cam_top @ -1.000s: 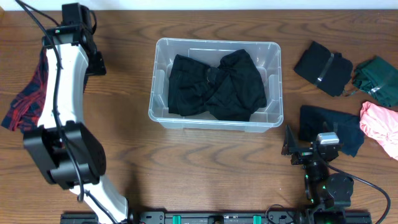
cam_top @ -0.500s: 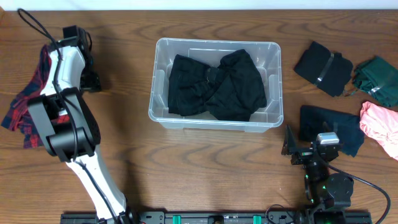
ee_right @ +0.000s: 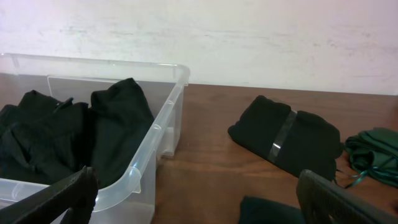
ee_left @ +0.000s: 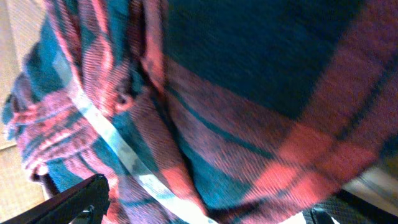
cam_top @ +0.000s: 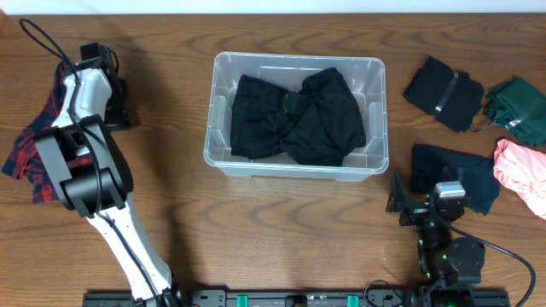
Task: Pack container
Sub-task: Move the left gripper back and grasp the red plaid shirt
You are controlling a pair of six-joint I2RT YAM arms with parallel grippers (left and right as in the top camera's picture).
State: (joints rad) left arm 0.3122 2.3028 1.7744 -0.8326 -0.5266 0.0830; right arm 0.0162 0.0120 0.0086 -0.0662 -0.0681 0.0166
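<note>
- The container (cam_top: 295, 167) stands upright and open-topped at mid-table. Black clothing (cam_top: 294, 115) covers most of its floor.
- Left of the container, and well apart from it, lies the plaid cloth (ee_left: 199, 124), red and teal. The left gripper (ee_left: 211, 210) hangs directly over it, so the fabric fills the left wrist view.
- Left gripper: the jaws are spread, with one fingertip at each lower corner of its wrist view and nothing clamped. Whether the tips touch the fabric cannot be told.
- Right gripper (ee_right: 199, 202): it is raised near the container's front right corner, jaws spread and empty.
- Right of the container lie a black folded piece (cam_top: 444, 92), a green piece (cam_top: 520, 107), a dark blue piece (cam_top: 452, 170) and a pink piece (cam_top: 520, 170).
- Step in hand, as judged: taking up the plaid cloth. Sink your fingers into a thick fold rather than a single flat layer, then close fully.
- Lift high enough that the trailing fabric clears the container's left wall.
- Release over the middle of the container, so no edge drapes across the rim.
</note>
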